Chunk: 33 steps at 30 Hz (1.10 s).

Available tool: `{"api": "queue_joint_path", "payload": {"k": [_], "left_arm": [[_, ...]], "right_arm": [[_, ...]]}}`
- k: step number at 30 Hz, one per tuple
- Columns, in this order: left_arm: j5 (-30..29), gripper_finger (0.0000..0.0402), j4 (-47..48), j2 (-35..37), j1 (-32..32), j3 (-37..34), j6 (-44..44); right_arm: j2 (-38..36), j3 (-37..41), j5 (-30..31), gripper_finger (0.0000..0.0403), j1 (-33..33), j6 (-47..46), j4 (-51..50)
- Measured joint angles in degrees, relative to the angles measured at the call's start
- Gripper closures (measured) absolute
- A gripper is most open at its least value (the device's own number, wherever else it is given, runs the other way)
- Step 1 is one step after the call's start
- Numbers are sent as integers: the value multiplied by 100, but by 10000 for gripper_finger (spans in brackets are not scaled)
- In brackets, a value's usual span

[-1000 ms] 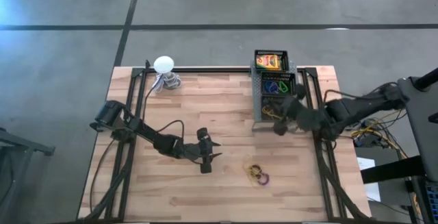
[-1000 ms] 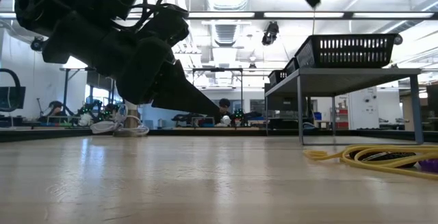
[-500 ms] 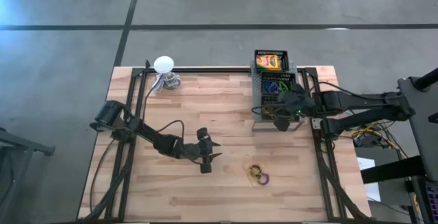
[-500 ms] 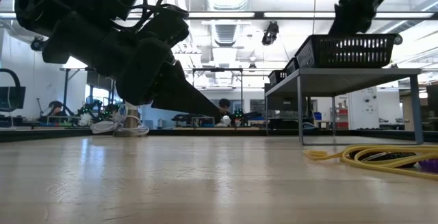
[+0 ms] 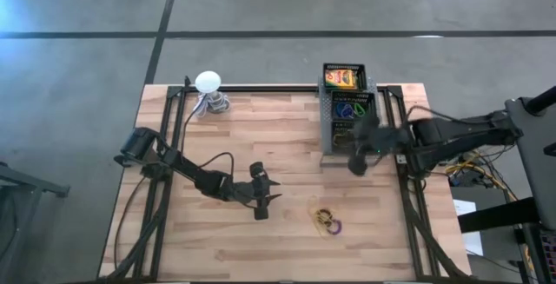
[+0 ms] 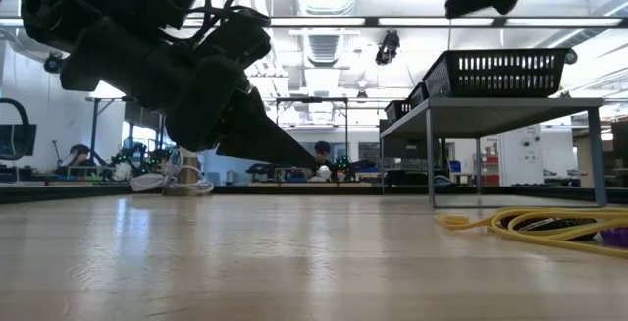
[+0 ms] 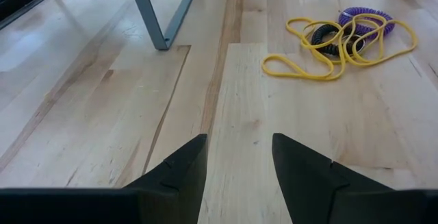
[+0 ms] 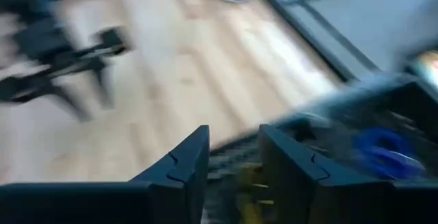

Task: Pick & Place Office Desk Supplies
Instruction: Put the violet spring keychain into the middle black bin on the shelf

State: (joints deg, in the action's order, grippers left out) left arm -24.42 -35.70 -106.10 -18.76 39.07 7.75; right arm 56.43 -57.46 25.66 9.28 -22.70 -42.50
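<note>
While my right gripper (image 5: 359,164) hung over the near end of the black rack (image 5: 327,128) at the table's right side, the loose pile of yellow bands (image 5: 324,219) and a purple ring (image 5: 334,227) lay on the bare wood near the front edge, between the two arms. From the left gripper (image 5: 271,194) the pile sat just off to the right and a little nearer the front; the left wrist view had it ahead and off to the right past the fingers (image 7: 174,172), its loops sprawled crosswise with no clear long axis. I judged the two arms about equally close to it, the left low by the table and already pointing that way.

My left gripper was parted a moderate way, holding nothing, clear of the wood. On the right, the fingers (image 8: 185,166) stood slightly apart with nothing between them that I could make out. The rack already held a yellow box (image 5: 342,78) at its far end, blue and green rings (image 5: 350,109) in the middle and more bands below the right gripper.
</note>
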Motion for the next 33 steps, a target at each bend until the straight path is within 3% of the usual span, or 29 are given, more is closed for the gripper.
{"api": "queue_joint_path", "payload": {"k": [4,11,18,23,27,33], "left_arm": [[2,233,4,0,0,0,1],[2,233,22,0,0,0,20],[2,233,22,0,0,0,107],[2,233,22,0,0,0,111],[2,233,22,0,0,0,125],[2,233,22,0,0,0,125]], "right_arm": [[376,47,3,302,965,-390,123],[1561,228,-48,329,2495,-1985,101],[2770,644,-1006,315,3303,-4294,463],[3332,1031,-871,268,3438,-4304,1631],[3750,1132,-725,240,3412,-3769,1927],[4067,1076,-564,251,3426,-3181,1906]]}}
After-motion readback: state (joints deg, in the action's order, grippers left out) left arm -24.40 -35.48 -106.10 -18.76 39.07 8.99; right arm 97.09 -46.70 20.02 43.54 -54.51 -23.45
